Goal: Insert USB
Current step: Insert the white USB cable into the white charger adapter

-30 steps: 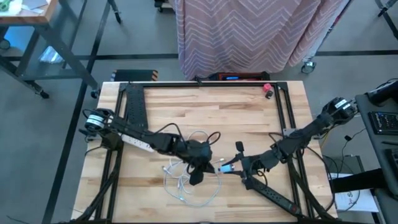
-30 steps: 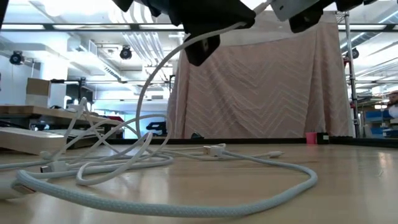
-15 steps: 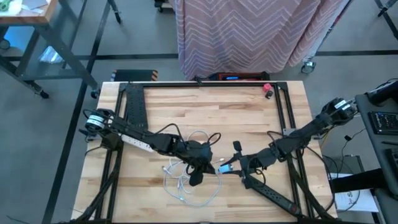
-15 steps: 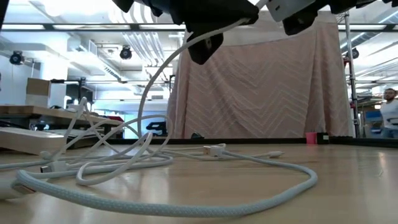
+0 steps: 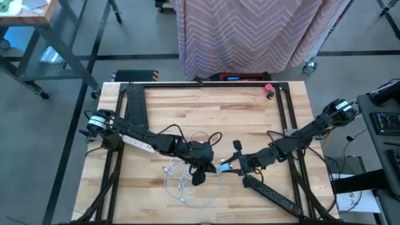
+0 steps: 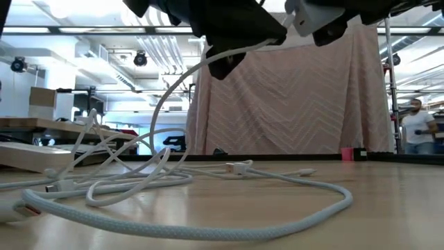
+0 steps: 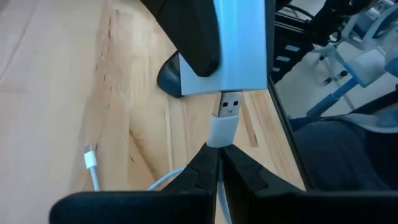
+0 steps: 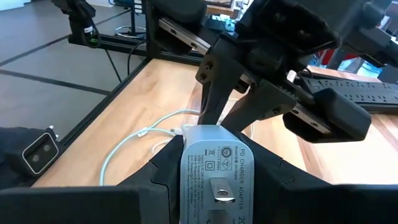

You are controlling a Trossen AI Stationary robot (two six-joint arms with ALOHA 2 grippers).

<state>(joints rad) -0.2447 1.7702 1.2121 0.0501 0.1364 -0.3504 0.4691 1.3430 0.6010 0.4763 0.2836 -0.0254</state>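
A white USB cable (image 5: 187, 184) lies in loose loops on the wooden table (image 5: 250, 119), left of the middle. My left gripper (image 5: 209, 165) is shut on its plug end and holds the USB plug (image 7: 225, 115) up in the air. My right gripper (image 5: 236, 166) faces it from the right, shut on a white charger adapter (image 8: 214, 168). In the left wrist view the plug's metal tip (image 7: 231, 99) reaches the charger's face (image 7: 239, 56); whether it has entered a port I cannot tell. My left gripper pinches the white cable right behind the plug's white housing (image 7: 217, 142) between its two fingertips, with the fingers lying along the plug. The plug sticks out past the fingertips toward the charger, and the cable (image 6: 173, 97) hangs in an arc to the table. My right gripper pinches the charger adapter's two narrow sides (image 8: 186, 155) between its fingers, coming nearly level from the table's right. The label side faces the wrist camera. The charger is lifted clear of the table, its front end toward the plug.
A white power strip (image 5: 137, 142) lies under my left arm and a black one (image 5: 272, 195) near the front right. A small red thing (image 5: 269, 89) sits at the far edge. A curtain (image 6: 291, 104) hangs behind the table, and a person (image 6: 416, 125) stands at the far right.
My right gripper has crept with the charger toward the table's left, closer to the plug held by my left gripper. The person has come into view at the room's right.
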